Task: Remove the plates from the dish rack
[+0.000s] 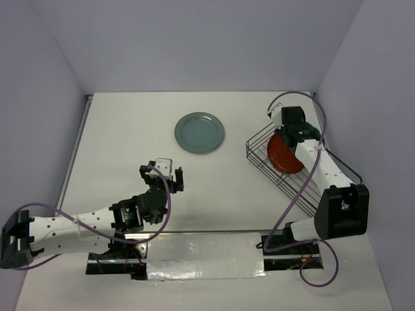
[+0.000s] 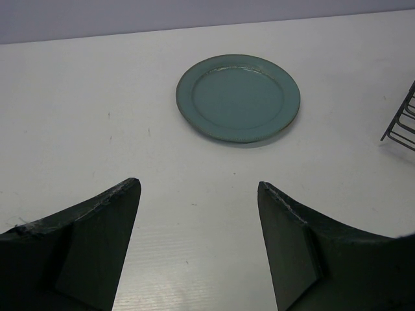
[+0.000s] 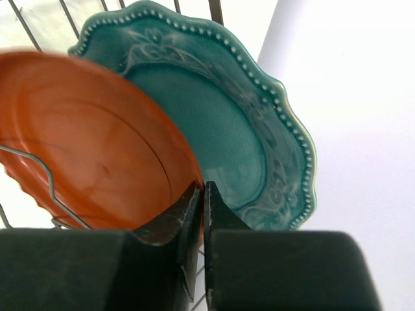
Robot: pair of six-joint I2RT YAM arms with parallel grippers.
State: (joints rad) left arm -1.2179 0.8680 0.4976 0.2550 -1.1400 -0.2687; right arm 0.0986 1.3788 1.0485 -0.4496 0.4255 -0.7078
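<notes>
Right jaws shut beside red-orange plate, left jaws wide

Top view: fixed high above and behind the arm bases, looking down and forward; far enough to take in the whole table, the green plate and the wire rack.
Left wrist view: low over the table, facing forward through the left gripper; green plate at middle distance, a rack corner at the right edge.
Right wrist view: very near, looking past the right gripper at the orange plate and teal plate, which fill the frame.
Top and left wrist share: green plate, table, rack corner.
Top and right wrist share: orange plate, rack wires.
Both wrists share: only the rack.
</notes>
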